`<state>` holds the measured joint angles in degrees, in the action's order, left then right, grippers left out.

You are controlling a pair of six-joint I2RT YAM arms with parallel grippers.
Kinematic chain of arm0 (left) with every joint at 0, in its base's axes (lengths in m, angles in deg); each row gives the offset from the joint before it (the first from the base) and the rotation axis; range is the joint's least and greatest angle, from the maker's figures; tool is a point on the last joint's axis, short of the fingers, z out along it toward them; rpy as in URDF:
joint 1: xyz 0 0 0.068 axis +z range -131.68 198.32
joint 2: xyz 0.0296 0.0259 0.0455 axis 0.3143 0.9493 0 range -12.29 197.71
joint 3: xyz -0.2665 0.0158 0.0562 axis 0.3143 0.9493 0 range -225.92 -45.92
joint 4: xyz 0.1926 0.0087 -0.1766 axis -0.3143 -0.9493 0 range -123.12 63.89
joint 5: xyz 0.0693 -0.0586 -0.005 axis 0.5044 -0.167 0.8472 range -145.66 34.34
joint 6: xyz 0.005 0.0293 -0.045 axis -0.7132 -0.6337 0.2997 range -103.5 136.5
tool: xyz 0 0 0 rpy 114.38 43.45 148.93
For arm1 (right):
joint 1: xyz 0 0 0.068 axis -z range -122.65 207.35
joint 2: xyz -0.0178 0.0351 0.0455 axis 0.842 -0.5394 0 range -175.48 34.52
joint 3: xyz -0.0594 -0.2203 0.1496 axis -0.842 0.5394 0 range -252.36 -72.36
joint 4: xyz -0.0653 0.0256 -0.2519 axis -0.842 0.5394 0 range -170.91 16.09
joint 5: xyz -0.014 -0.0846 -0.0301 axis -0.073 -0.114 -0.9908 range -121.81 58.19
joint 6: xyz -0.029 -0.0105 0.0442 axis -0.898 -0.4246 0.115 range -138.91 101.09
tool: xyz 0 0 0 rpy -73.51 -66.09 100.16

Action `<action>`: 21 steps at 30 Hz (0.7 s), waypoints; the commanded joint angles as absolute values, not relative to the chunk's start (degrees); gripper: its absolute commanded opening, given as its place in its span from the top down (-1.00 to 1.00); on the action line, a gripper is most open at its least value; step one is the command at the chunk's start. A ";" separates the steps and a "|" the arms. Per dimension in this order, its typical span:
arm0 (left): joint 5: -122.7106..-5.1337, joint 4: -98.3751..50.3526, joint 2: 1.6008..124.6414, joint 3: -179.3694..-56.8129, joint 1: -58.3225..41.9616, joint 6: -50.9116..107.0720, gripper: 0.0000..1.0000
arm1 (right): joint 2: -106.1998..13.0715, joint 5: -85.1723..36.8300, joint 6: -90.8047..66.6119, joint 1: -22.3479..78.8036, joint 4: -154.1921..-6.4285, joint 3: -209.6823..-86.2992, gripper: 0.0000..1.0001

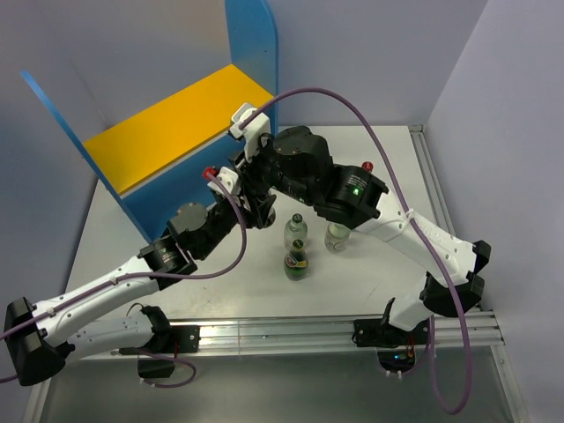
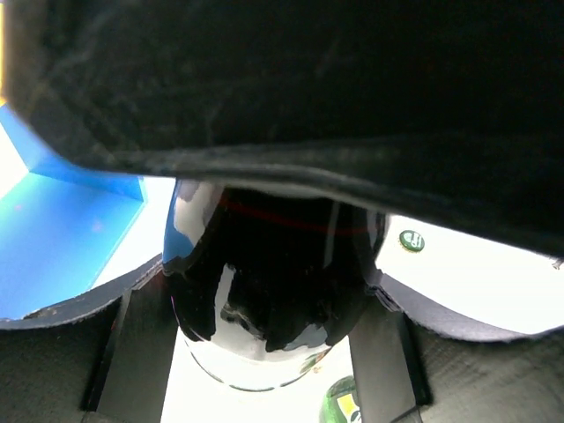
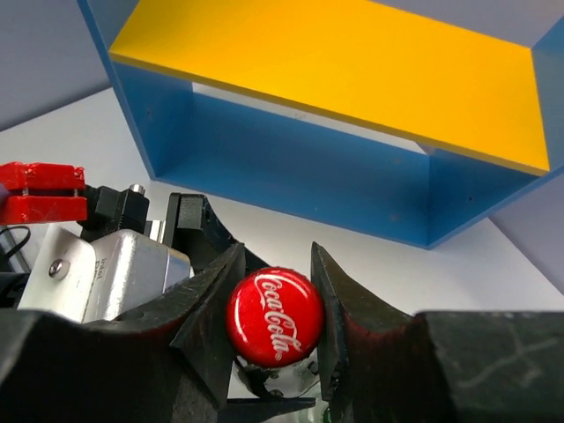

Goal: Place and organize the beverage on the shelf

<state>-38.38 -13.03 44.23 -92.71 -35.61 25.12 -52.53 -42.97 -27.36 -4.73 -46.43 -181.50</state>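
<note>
Jaws of my right gripper are clenched on the red cap of a cola bottle; my left gripper clasps its dark body, in front of the blue shelf, not yet on it.

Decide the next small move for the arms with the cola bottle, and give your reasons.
Probably open the right hand and draw it off the red cap. Both hands are on one cola bottle: the right pinches the cap, the left hand clasps the dark body. The shelf stands just ahead, so one grip should likely carry it there.
</note>
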 commanded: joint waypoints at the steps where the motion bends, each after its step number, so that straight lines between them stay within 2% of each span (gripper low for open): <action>1: -33.59 -8.45 43.00 -96.72 -34.50 27.75 0.99 | -45.64 -43.85 -27.70 -6.72 -58.49 -181.26 0.14; 6: -32.02 -8.80 43.61 -98.39 -34.42 25.82 0.99 | -44.76 -46.31 -27.61 -6.72 -57.62 -181.60 -0.16; 12: -28.07 -9.59 46.25 -103.13 -34.24 24.06 0.99 | -41.78 -49.91 -27.35 -6.72 -57.44 -180.82 -0.33; 17: -28.24 -11.08 48.53 -108.49 -32.84 23.45 0.99 | -36.78 -53.43 -27.09 -6.72 -57.70 -178.01 -0.36; 18: -27.98 -11.00 49.32 -109.20 -32.57 23.18 0.99 | -35.72 -55.00 -26.82 -6.72 -58.14 -177.31 -0.53; 19: -27.80 -11.17 49.59 -110.86 -32.57 23.09 0.99 | -34.66 -55.62 -26.65 -6.72 -58.49 -175.73 -0.54; 20: -27.71 -11.52 50.02 -111.83 -32.40 23.35 0.99 | -32.65 -56.59 -26.38 -6.72 -58.93 -174.93 -0.68; 21: -27.45 -11.87 51.25 -113.06 -32.22 23.44 0.99 | -31.59 -58.16 -25.95 -6.72 -59.11 -173.97 -0.71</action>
